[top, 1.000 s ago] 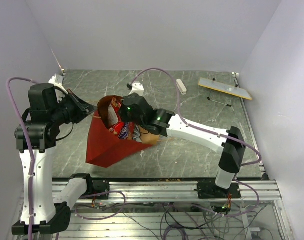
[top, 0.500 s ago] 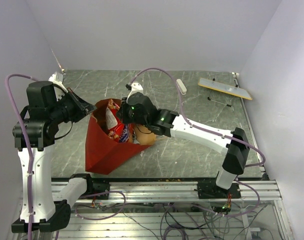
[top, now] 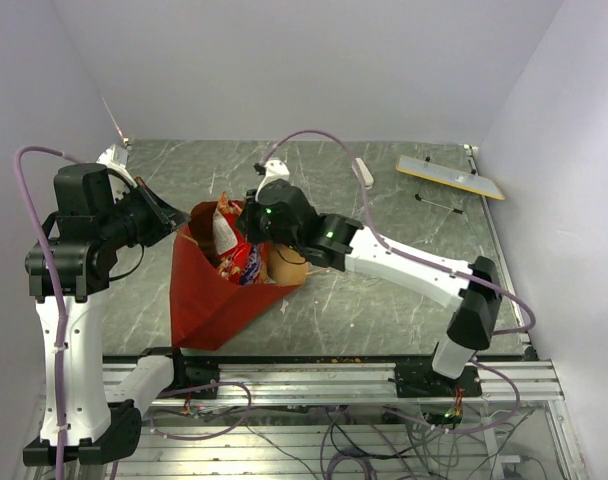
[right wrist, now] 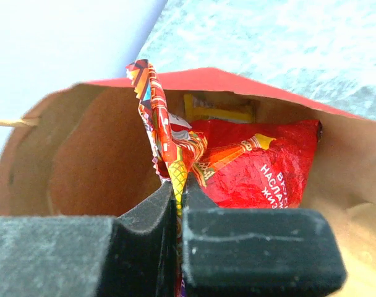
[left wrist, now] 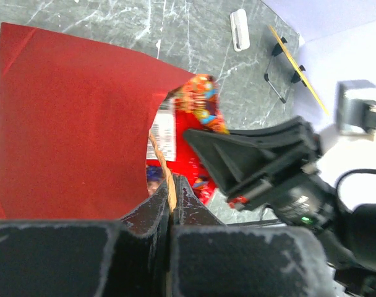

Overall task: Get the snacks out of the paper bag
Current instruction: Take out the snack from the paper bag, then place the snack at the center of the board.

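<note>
Plainly, the right gripper [right wrist: 177, 193] had its fingers pressed tight on the crimped top edge of the chip bag [right wrist: 256, 167], whose top poked out of the mouth of the paper bag [top: 209, 295]. The packet was shiny red with an orange patterned seam. White Cyrillic lettering ran across it, cut off at the side: one line began НАСЛА, the next ЖИЗ. A white panel of small print on it was too fine to read. Behind it, against the brown inner wall, lay a yellow wrapped bar [right wrist: 217, 111], its label hidden. The left gripper [left wrist: 169, 193] was clamped on the paper bag's handle, a tan cord running between its fingers. Well apart, toward the back of the marbled table [top: 384, 300], lay a white block [top: 362, 172] and a grey strip [top: 450, 177] with a yellow edge.
</note>
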### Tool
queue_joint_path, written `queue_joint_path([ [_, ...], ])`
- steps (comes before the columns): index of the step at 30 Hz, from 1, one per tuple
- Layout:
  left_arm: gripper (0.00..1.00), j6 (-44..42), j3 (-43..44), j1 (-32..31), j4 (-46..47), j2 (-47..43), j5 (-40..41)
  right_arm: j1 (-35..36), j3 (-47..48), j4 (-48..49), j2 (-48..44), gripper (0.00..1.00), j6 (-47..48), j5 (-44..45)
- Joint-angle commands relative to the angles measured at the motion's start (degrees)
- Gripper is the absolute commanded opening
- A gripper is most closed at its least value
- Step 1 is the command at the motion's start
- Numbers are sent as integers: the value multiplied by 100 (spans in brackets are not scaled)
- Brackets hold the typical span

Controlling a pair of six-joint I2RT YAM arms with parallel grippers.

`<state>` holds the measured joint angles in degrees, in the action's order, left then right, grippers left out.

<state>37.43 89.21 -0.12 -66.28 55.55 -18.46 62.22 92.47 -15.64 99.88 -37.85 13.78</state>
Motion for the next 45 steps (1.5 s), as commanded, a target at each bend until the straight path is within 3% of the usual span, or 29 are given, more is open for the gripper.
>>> queue_joint_path([
  [1, 7, -254, 193, -15, 111, -57, 176, -107, 358, 279, -882, 0, 45, 743],
  [16, 7, -488, 321, -14, 66, 135, 42, -245, 1558, -699, -1521, 0, 1260, 2353],
  [26, 7, -673, 434, -17, -52, 260, -121, -276, 172, -1274, -2982, 0, 1994, 5123],
  [28, 7, -710, 480, -16, -97, 272, -77, -279, -65, -1836, -3278, 0, 1583, 5569],
  [30, 7, -684, 483, -15, -111, 272, -52, -281, -289, -2853, -3557, 0, 506, 5818],
  [35, 7, -484, 333, -15, 89, 259, -340, -299, -1128, -6077, -4155, 0, -4202, 5324],
  [40, 7, -443, 311, -14, 159, 323, -446, -325, -2514, -6322, -4744, 0, -5394, 4494],
  [45, 7, -390, 299, -14, 201, 325, -467, -322, -3257, -6295, -4327, 0, -5753, 3945],
])
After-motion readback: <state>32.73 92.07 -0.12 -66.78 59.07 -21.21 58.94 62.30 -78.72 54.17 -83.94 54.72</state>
